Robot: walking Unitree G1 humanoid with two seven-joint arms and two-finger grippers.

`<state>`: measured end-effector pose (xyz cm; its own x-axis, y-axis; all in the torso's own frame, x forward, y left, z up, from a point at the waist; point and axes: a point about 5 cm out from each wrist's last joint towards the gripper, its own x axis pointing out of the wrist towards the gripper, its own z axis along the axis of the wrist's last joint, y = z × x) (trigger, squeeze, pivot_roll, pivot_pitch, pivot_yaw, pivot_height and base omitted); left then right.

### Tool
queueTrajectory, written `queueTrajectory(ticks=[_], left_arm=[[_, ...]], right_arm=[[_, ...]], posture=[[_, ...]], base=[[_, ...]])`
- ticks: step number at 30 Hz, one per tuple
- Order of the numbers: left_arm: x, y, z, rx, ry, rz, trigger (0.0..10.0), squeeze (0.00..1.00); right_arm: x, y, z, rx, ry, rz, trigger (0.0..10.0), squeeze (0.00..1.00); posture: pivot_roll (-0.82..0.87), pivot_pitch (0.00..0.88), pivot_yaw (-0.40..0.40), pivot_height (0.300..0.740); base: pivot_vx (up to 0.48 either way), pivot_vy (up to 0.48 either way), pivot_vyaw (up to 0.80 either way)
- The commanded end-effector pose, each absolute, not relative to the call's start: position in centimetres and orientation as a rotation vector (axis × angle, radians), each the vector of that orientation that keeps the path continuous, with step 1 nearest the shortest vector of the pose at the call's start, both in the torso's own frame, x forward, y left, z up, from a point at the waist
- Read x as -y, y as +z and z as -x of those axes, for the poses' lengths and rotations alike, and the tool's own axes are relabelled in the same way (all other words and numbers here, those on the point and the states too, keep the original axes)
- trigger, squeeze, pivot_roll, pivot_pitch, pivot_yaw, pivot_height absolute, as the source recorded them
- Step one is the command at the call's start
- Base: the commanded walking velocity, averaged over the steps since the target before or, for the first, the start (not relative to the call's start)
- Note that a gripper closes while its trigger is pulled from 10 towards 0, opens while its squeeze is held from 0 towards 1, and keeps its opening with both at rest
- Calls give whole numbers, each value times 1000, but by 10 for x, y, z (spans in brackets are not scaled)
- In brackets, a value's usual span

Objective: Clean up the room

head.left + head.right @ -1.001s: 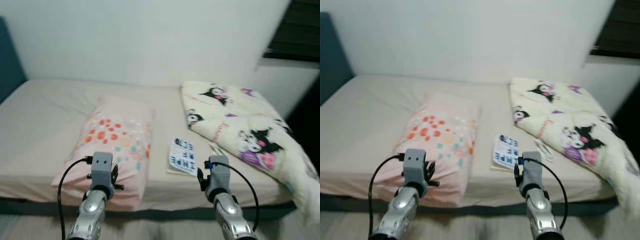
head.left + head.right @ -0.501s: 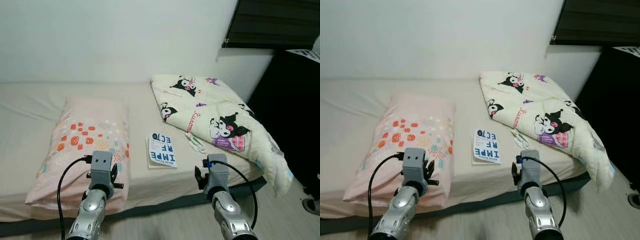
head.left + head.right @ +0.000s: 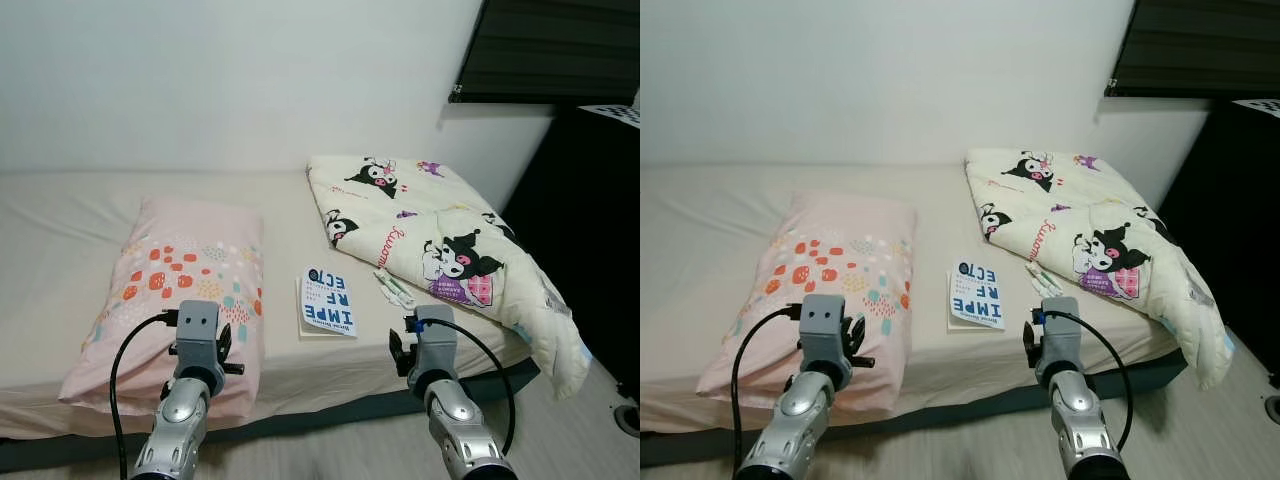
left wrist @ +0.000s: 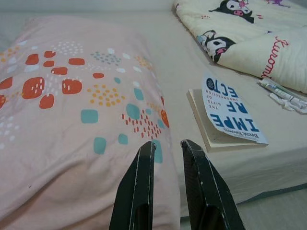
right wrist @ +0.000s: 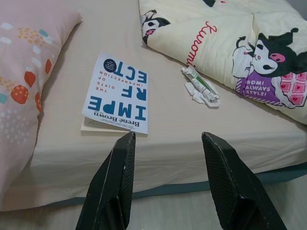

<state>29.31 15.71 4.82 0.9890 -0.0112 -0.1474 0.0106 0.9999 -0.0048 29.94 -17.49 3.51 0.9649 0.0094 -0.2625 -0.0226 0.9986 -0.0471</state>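
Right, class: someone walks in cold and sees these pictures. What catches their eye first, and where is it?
Probably the cream cartoon-print blanket, folded at the bed's right end with a corner hanging off. Next, the pink spotted pillow on the left, and between them a white book with blue lettering lying flat beside a crumpled wrapper. Both grippers, left and right, hover before the bed's near edge.

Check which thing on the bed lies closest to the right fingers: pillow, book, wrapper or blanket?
The book, white cover with blue letters. It lies just ahead of the right gripper; the wrapper sits farther back by the blanket, the pillow off to the side.
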Motion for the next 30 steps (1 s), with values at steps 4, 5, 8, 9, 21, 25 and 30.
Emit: queueTrajectory(ticks=[4,5,8,9,21,25,30], left_arm=[[-153,51,-293,-127,-24,33,10000,0],[-152,50,-292,-128,-25,37,10000,0],[-151,50,-293,-132,-27,40,10000,0],[-151,50,-293,-132,-27,40,10000,0],[-150,50,-293,-130,-41,57,10000,0],[-151,50,-292,-128,-38,59,10000,0],[-151,50,-292,-127,-35,59,10000,0]], right_arm=[[175,33,-299,-273,26,62,10000,0],[174,33,-299,-274,30,63,10000,0],[172,33,-300,-276,34,59,10000,0],[172,33,-300,-276,34,59,10000,0],[169,32,-300,-280,51,64,10000,0],[169,32,-301,-280,53,67,10000,0],[169,33,-301,-280,55,70,10000,0]], posture=[[-15,0,-99,740],[-15,0,-95,740],[-15,0,-95,740],[-15,0,-95,740],[-11,0,-103,740],[-11,0,-105,740],[-10,0,-106,740]], base=[[247,0,0],[247,0,0],[250,0,0],[255,0,0],[262,0,0],[285,0,0],[285,0,0]])
